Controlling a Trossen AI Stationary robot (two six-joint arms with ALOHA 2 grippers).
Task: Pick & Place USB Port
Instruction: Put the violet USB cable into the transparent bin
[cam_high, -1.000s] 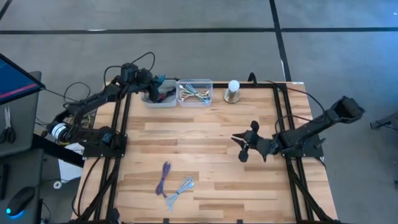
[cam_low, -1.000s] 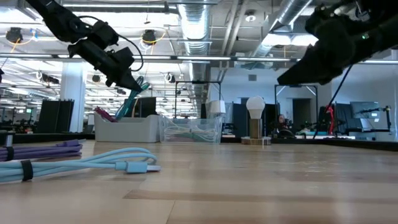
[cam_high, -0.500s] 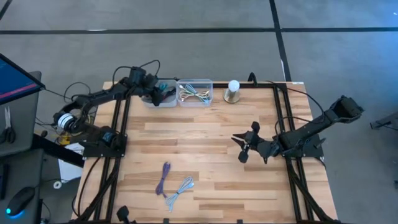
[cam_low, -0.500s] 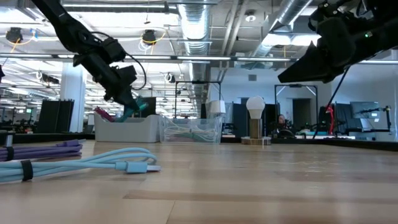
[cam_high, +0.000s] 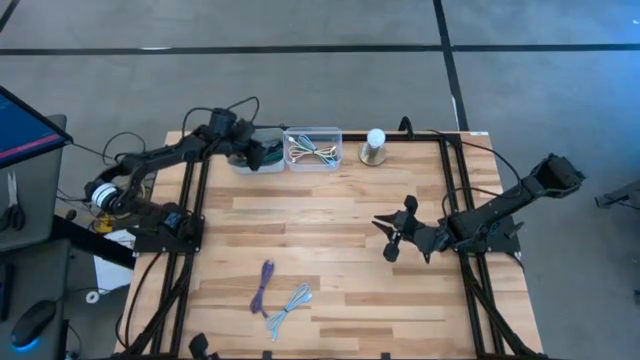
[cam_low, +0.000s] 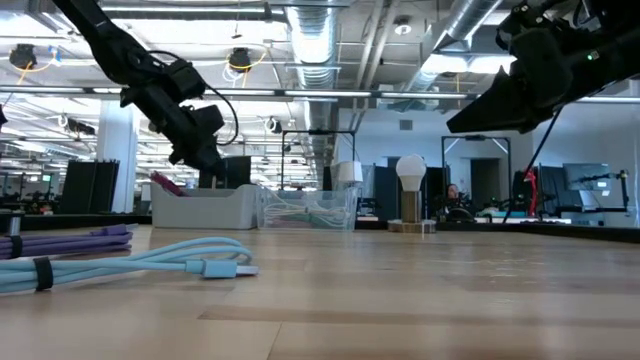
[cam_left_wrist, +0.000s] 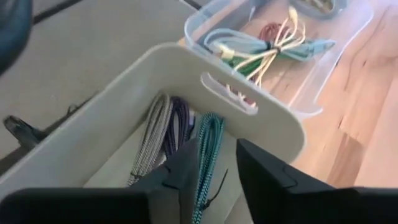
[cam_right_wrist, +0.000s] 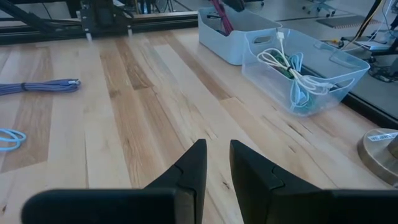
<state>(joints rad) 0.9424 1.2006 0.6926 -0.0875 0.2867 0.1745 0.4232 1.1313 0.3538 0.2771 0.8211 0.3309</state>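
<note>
Teal cable (cam_left_wrist: 208, 149) lying in white bin (cam_left_wrist: 261, 118), left end effector (cam_left_wrist: 214, 171) above, parted.

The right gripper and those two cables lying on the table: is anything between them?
No. In the high view, only bare wood separates the right gripper from the purple cable and blue cable.
</note>
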